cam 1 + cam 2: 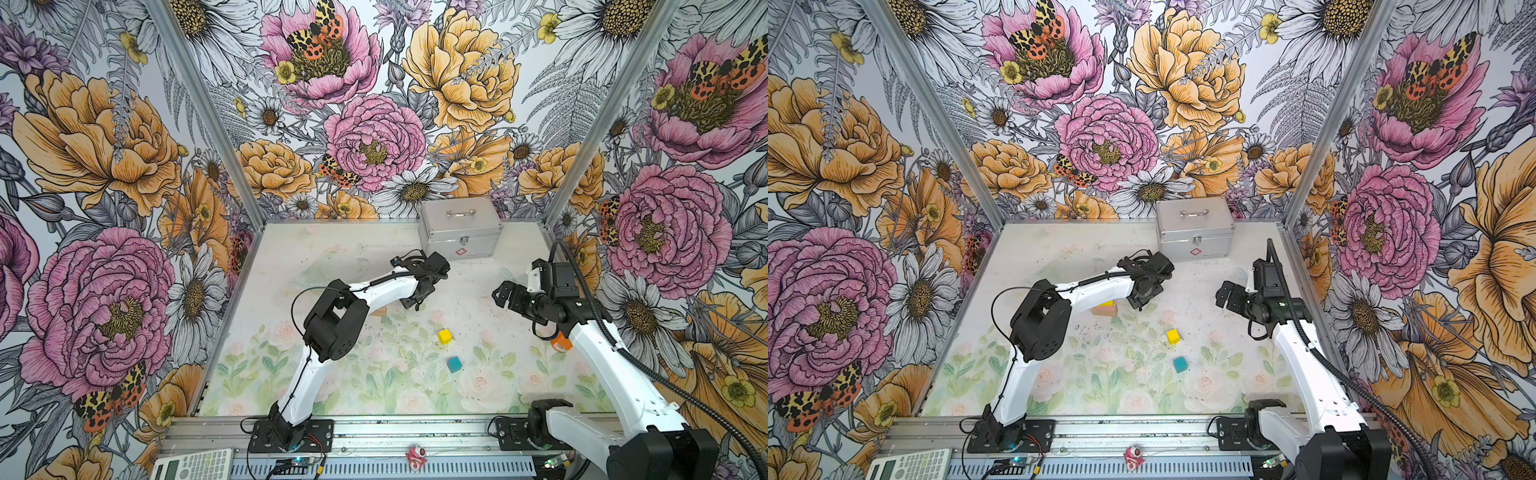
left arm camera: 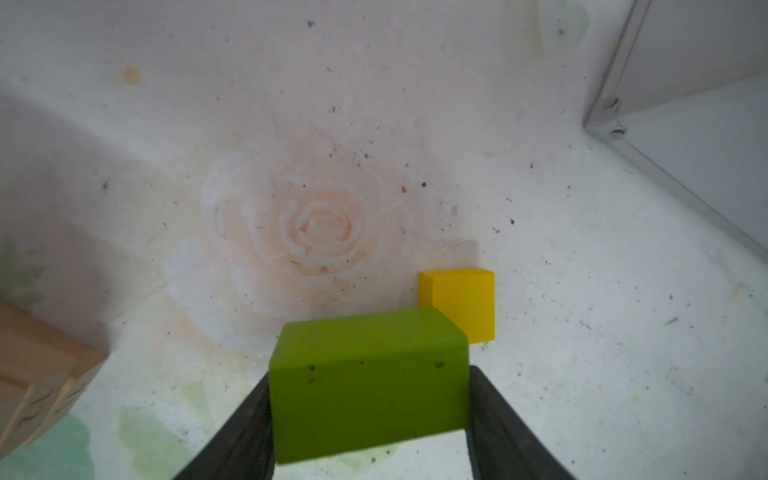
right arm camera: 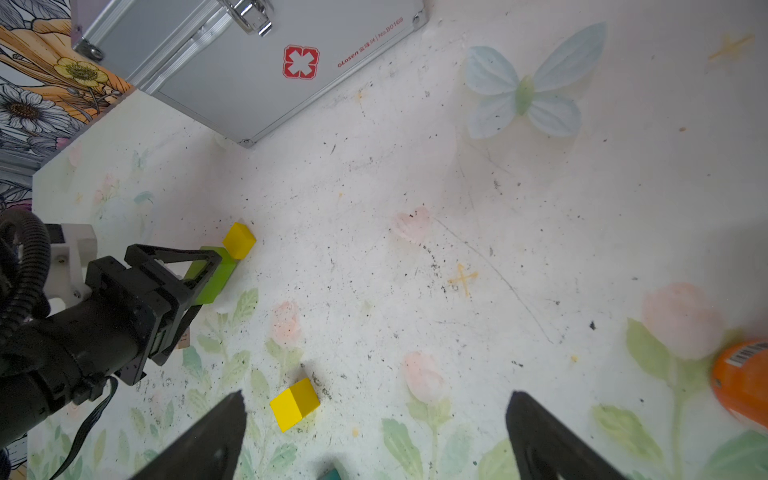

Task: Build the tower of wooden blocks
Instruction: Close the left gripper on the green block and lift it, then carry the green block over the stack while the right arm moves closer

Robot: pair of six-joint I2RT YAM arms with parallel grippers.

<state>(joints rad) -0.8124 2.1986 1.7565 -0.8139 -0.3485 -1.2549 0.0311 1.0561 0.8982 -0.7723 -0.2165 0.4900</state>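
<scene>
Three walls (image 1: 104, 166) papered with large drawn flowers: pink, orange, white daisies, spotted moths. Aluminium posts (image 1: 203, 104) at back corners. Desk (image 1: 465, 299) pale, faded rose-and-leaf print, dark specks and scuffs. Slotted metal rail (image 1: 415, 434) along front edge. Light even, shadows soft.

Case (image 1: 460, 227): silver, shut, upper middle, at the back wall.
Calculator (image 1: 193, 464): lower left edge.
Orange item (image 1: 560, 343): right of centre, partly hidden.
Pink trinket (image 1: 416, 456): bottom middle.

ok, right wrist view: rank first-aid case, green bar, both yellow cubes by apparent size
1. first-aid case
2-3. green bar and nearer yellow cube: look alike, bar partly hidden, unranked
4. yellow cube beside the bar: smallest, but farther away
</scene>
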